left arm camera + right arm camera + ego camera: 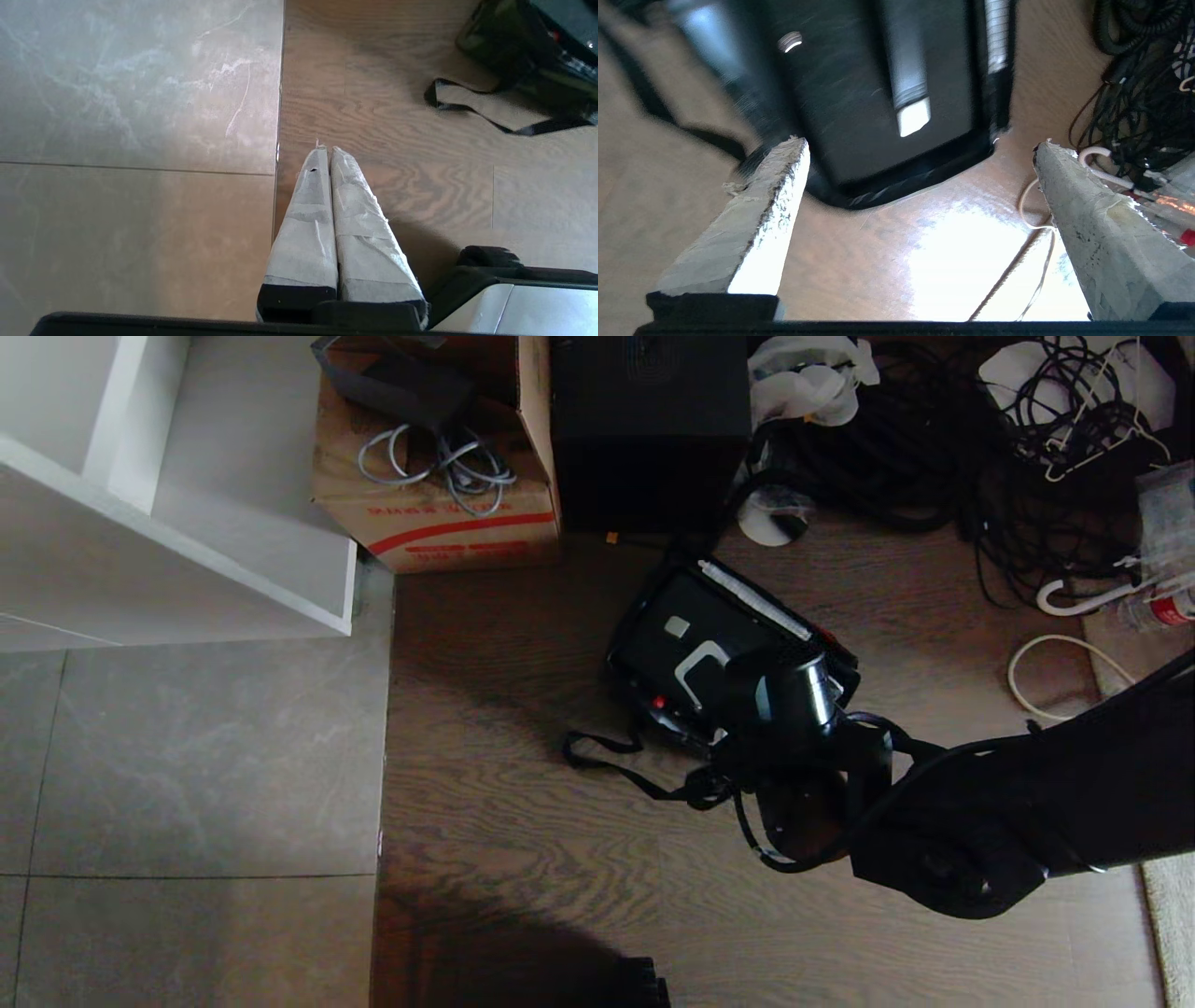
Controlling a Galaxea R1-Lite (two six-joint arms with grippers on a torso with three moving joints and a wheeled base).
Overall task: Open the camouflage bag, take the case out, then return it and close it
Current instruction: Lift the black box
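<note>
The camouflage bag [627, 637] lies open on the wood floor, and its green side also shows in the left wrist view [509, 42]. Its black strap [607, 751] trails toward me. Inside the bag lies the black case [695, 616], handle up, with a silver handle end [914, 116] showing. My right arm reaches in from the right, its wrist [794, 700] over the bag's near end. My right gripper [920, 141] is open wide just above the floor, with the end of the bag and case ahead of its fingertips and nothing held. My left gripper [328, 149] hangs shut over the floor seam, well left of the bag.
A cardboard box with a red stripe [439, 513] and a taller black box [649, 429] stand behind the bag. Tangled black cables [934, 448] and a white cord [1055, 653] lie at the right. A white shelf unit [187, 523] stands at the far left over grey tiles.
</note>
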